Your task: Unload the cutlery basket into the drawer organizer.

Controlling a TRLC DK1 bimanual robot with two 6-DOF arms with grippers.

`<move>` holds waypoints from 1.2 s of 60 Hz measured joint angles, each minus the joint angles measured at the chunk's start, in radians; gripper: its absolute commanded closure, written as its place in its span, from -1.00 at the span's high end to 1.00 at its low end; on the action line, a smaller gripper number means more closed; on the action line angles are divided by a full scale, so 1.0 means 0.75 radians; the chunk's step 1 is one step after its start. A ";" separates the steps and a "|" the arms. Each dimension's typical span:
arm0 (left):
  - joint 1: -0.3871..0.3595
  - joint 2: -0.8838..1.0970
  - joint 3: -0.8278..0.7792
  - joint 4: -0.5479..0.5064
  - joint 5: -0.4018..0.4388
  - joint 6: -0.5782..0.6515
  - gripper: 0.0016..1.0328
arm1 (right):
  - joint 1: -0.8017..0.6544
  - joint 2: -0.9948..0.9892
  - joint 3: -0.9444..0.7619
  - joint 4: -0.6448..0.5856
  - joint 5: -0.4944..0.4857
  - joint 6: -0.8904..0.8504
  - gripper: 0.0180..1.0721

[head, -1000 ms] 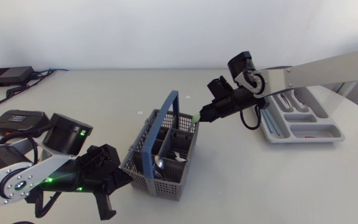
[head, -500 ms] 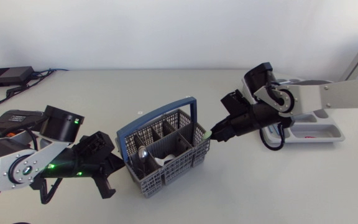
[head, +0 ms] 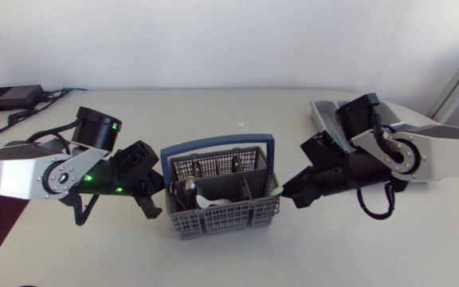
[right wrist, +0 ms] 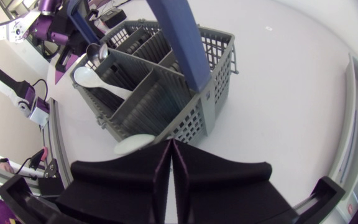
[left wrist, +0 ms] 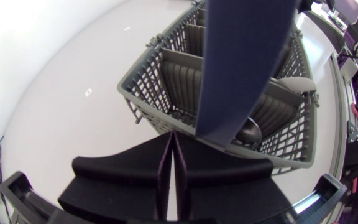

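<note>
The cutlery basket (head: 221,219) stands on the desk (head: 70,255) squarely between the two hands, its long axis running from one hand to the other and its blue handle (head: 217,147) arching across the same line. The left hand (head: 151,195) sits just beside the basket's left end wall, fingers pressed flat together with nothing between them. The right hand (head: 287,191) is just beside the opposite end wall, its fingers also drawn together. A pale spoon (right wrist: 132,144) shows its bowl right at the fingertips, outside the basket wall. It rests in the basket, leaning over the end wall, though the handle itself is hidden.

The drawer organizer (head: 323,112) lies on the right arm's side, behind that hand and away from the basket, largely covered by the arm. The right arm is therefore much the nearer one, and the left has the whole basket in its way. To deliver the spoon, the right hand would have to grip it, back off from the basket and swing outward. A metal spoon (head: 188,188) and a white spoon (head: 213,205) wait inside, nearer the left end.
</note>
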 measured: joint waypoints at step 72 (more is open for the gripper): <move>-0.305 -0.564 0.035 -0.346 -0.277 -0.072 -0.50 | -0.074 -0.421 -0.208 0.060 0.191 0.023 -0.38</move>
